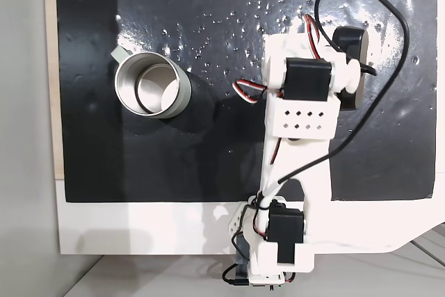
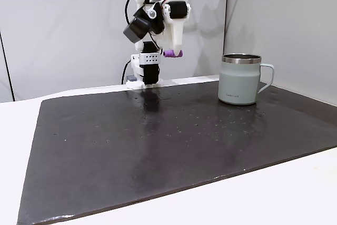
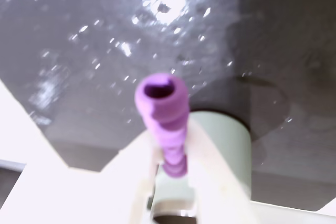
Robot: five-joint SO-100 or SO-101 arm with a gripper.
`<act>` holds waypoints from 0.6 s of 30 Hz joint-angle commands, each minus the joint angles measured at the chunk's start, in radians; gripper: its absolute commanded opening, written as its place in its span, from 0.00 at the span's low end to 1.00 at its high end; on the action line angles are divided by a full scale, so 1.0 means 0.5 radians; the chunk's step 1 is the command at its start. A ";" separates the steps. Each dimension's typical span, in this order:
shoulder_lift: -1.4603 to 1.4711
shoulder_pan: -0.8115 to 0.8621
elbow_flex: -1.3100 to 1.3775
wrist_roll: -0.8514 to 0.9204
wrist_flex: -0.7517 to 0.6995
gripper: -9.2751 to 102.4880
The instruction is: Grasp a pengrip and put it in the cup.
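Note:
The purple ribbed pengrip (image 3: 164, 121) is pinched between my white gripper's fingers (image 3: 170, 169), its open end toward the camera in the wrist view. In a fixed view from the side my gripper (image 2: 171, 52) holds the pengrip (image 2: 171, 54) high above the black mat, left of the cup (image 2: 240, 79). The cup is a pale grey-green metal mug, upright, with its handle on the right in that view. From above the cup (image 1: 152, 85) stands left of my arm (image 1: 302, 102), its shiny inside showing nothing in it. The pale cup wall (image 3: 231, 150) appears behind the pengrip in the wrist view.
A black mat (image 2: 158, 130) covers most of the white table. My arm's base (image 1: 274, 241) sits at the mat's edge, with black and red cables looping around it. The mat's surface is glossy with scattered specks.

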State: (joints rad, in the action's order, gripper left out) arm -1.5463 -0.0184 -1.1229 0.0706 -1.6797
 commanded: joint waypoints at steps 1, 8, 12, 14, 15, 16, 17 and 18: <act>-0.236 0.015 0.117 0.031 -0.021 0.08; -0.399 0.012 0.227 0.061 -0.025 0.08; -0.390 -0.080 0.359 0.061 -0.025 0.08; -0.353 -0.178 0.405 0.061 -0.025 0.08; -0.341 -0.236 0.420 0.055 -0.025 0.08; -0.337 -0.295 0.430 0.055 -0.025 0.08; -0.337 -0.356 0.436 0.055 -0.025 0.08; -0.337 -0.417 0.442 0.055 -0.025 0.08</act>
State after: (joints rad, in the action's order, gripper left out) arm -1.6904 -0.1488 -0.9664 0.0874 -1.6812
